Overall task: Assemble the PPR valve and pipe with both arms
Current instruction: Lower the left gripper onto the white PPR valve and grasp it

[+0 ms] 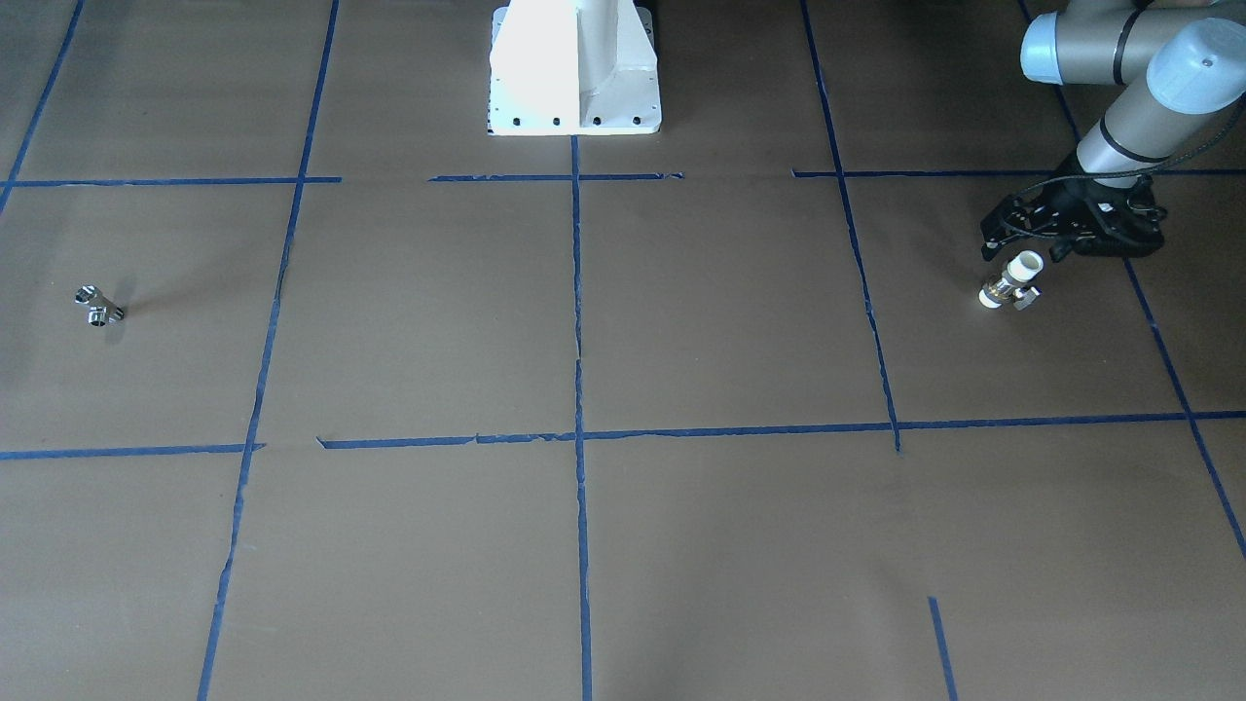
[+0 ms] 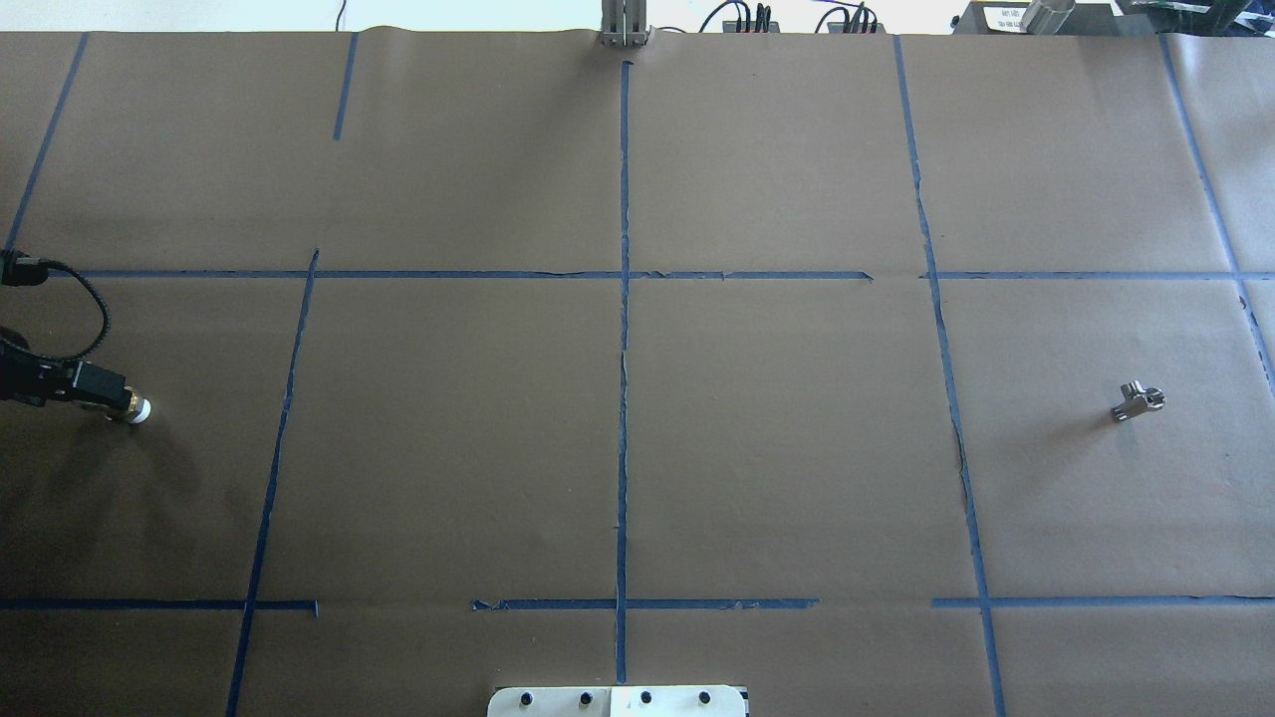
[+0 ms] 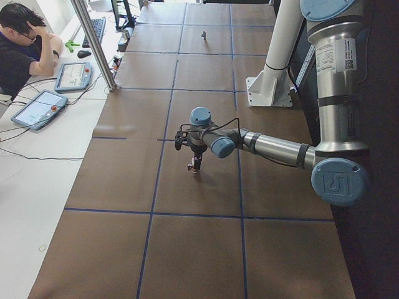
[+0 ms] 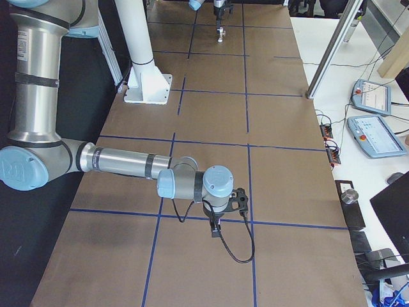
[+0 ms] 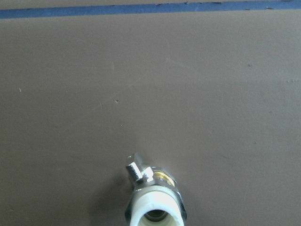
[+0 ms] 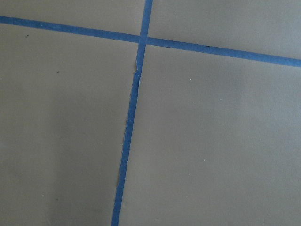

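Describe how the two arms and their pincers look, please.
The left arm and right arm are grey tubes with light-blue round joint caps; the left arm's tube bears a white label with a square code. The left pincer and right pincer are black, each with a thin black cable looping beside it.

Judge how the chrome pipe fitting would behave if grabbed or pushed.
The pipe fitting looks all metal, so it is probably rigid and heavy for its size. Its polished chrome may slip in a grasp. Its branched shape should make it skid or pivot rather than roll when pushed.
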`<move>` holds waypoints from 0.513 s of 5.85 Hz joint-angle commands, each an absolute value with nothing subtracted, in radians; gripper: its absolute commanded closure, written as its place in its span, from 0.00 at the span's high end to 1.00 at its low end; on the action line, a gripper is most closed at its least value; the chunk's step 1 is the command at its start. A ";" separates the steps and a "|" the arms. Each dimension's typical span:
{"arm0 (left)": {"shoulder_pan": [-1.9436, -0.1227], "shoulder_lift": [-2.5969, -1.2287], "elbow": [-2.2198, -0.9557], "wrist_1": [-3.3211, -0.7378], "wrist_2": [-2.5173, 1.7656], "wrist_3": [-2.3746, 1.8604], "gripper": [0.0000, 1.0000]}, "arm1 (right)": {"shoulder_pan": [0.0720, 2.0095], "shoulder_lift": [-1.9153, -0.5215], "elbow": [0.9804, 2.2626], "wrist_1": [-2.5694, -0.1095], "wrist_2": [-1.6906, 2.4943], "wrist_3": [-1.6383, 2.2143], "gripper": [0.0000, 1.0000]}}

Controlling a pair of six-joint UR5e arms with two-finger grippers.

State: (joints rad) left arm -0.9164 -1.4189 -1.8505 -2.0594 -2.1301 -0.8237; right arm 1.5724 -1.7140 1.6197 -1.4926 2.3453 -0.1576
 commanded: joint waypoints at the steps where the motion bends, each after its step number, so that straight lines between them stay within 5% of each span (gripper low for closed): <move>1: -0.917 -1.425 -1.847 -2.057 -2.100 -0.819 1.00 | 1.572 -1.717 1.620 -1.493 2.345 -0.158 1.00; 2: -0.919 -1.430 -1.839 -2.059 -2.099 -0.819 1.00 | 1.572 -1.718 1.621 -1.493 2.347 -0.158 1.00; 3: -0.919 -1.431 -1.836 -2.059 -2.100 -0.821 0.87 | 1.572 -1.718 1.621 -1.493 2.347 -0.158 1.00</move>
